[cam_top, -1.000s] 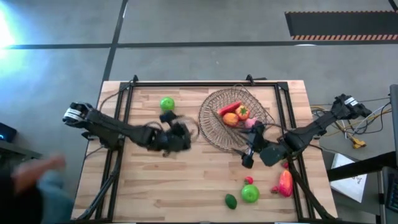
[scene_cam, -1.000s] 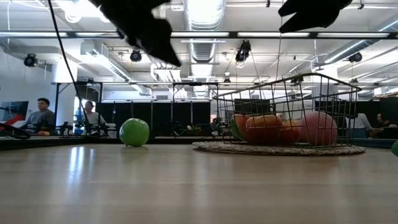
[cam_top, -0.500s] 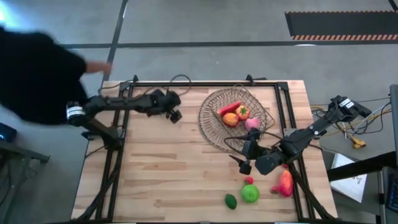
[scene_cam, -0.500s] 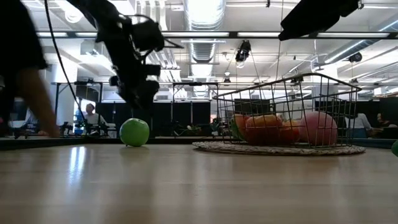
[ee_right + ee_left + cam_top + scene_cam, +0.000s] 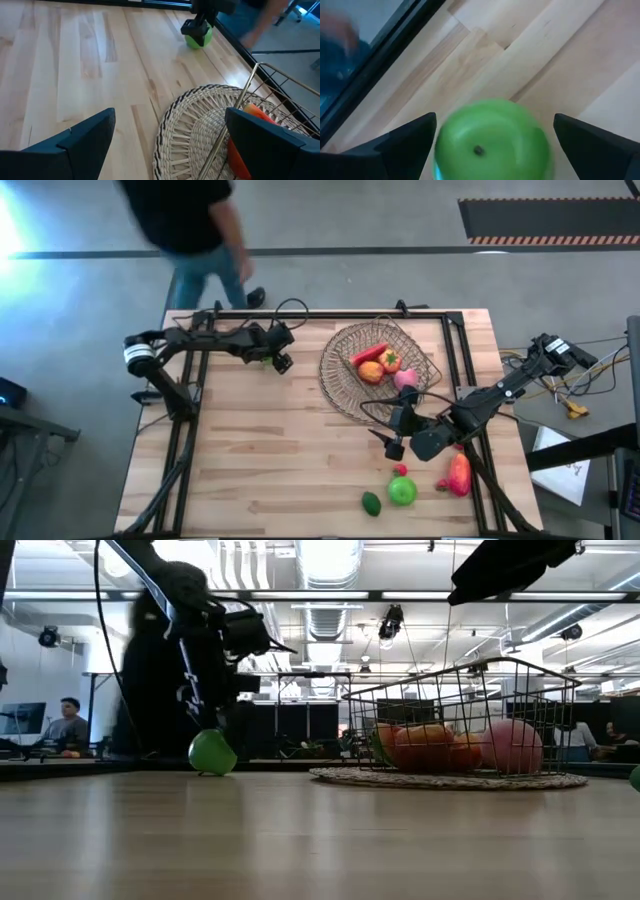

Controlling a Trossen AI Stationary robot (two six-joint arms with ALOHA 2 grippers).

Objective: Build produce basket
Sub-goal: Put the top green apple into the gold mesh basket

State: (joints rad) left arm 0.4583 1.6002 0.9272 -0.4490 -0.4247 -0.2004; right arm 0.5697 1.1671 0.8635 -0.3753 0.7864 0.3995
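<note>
A green apple (image 5: 492, 137) rests on the wood near the table's far left corner, and the low view shows it too (image 5: 212, 752). My left gripper (image 5: 277, 356) is open and stands over it from above, one finger on each side; I cannot tell whether they touch it. The wire basket (image 5: 335, 380) stands on a round straw mat (image 5: 440, 778) and holds orange, red and pink pieces. My right gripper (image 5: 395, 442) hangs open just in front of the basket. Another green apple (image 5: 402, 491), a dark-green piece (image 5: 371, 503), a small red piece (image 5: 400, 470) and a red-pink piece (image 5: 458, 473) lie near the front right.
A black frame rail (image 5: 300, 313) runs along the far edge, close behind the apple. A person (image 5: 185, 225) walks on the floor beyond that edge. Bare wood (image 5: 270, 450) spans the table's middle and near left.
My left gripper swung from the table's middle toward the far edge, then came down around the green apple. My right gripper moved a little away from the basket toward the near edge. A person walked along behind the table's far left side.
</note>
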